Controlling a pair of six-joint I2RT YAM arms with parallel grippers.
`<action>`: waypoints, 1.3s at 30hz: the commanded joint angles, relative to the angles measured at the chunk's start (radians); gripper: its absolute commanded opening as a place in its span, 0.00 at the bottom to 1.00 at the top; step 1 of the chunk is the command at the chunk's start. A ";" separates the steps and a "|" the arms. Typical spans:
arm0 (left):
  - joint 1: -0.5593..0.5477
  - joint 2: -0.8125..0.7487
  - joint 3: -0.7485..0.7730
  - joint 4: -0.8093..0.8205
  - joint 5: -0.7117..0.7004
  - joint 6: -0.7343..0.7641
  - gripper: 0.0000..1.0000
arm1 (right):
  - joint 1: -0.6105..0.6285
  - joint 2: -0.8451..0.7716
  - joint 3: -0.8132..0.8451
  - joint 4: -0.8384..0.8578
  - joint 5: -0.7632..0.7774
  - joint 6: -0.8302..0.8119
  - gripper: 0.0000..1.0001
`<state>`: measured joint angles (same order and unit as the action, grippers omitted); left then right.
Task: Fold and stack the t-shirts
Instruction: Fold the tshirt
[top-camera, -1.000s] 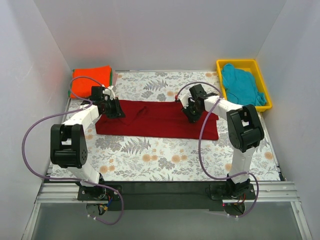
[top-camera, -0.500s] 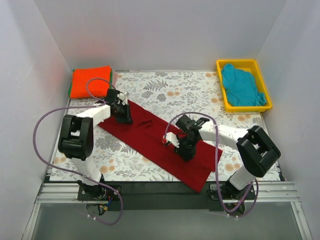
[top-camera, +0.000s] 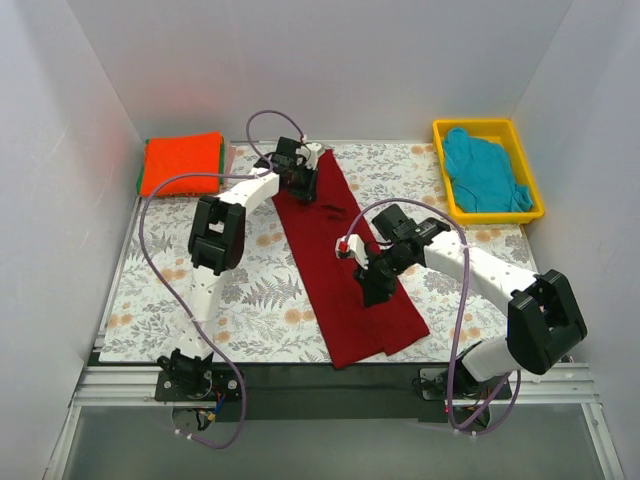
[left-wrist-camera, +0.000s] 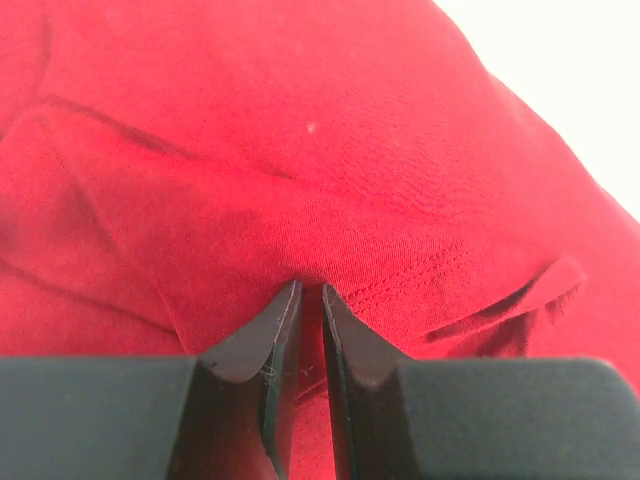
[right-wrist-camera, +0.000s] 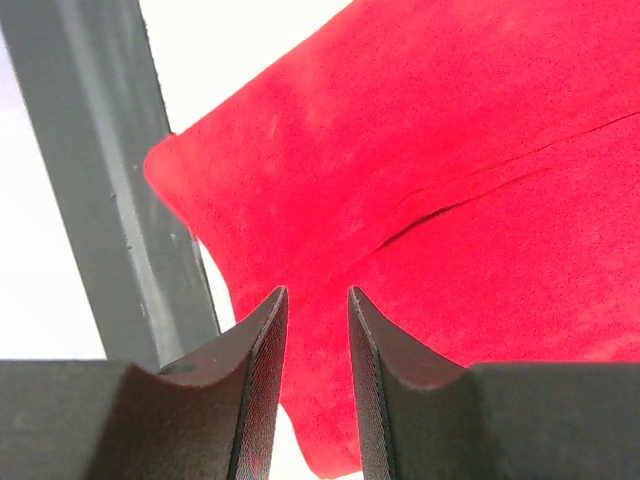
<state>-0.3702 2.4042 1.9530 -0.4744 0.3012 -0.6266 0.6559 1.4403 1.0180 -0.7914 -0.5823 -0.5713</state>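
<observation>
While left gripper (left-wrist-camera: 310, 288) pinches the maroon t-shirt (left-wrist-camera: 300, 150) — right gripper (right-wrist-camera: 316, 292) gapes slightly.

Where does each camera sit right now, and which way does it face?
Top external: above, behind the bases, looking down on the floral table; both arms show.
Left wrist: on the left arm, facing down; left tool pinches the dark red cloth t-shirt.
Right wrist: likewise; right tool parted over it.
Shared: that t-shirt.

Your left arm (top-camera: 215, 235) reaches to the middle of the tabletop's far edge, where the left gripper (top-camera: 302, 180) is pinched tight on a fold of the maroon t-shirt (top-camera: 345, 285). Your right arm (top-camera: 480, 265) bends across mid-table. The right gripper (top-camera: 376, 288) points down, jaws narrowly parted.
</observation>
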 joint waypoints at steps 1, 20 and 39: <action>0.002 0.087 0.204 -0.056 -0.027 0.082 0.14 | -0.025 0.006 0.019 0.018 -0.013 0.031 0.38; 0.040 -0.499 -0.379 0.013 0.111 -0.113 0.34 | 0.111 0.342 -0.035 0.317 -0.091 0.177 0.32; 0.065 -0.456 -0.522 0.046 0.219 -0.205 0.31 | -0.134 0.420 0.402 0.382 -0.090 0.382 0.37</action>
<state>-0.3111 1.9446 1.4158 -0.4717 0.4728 -0.8013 0.5495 1.8091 1.3762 -0.4641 -0.8078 -0.2573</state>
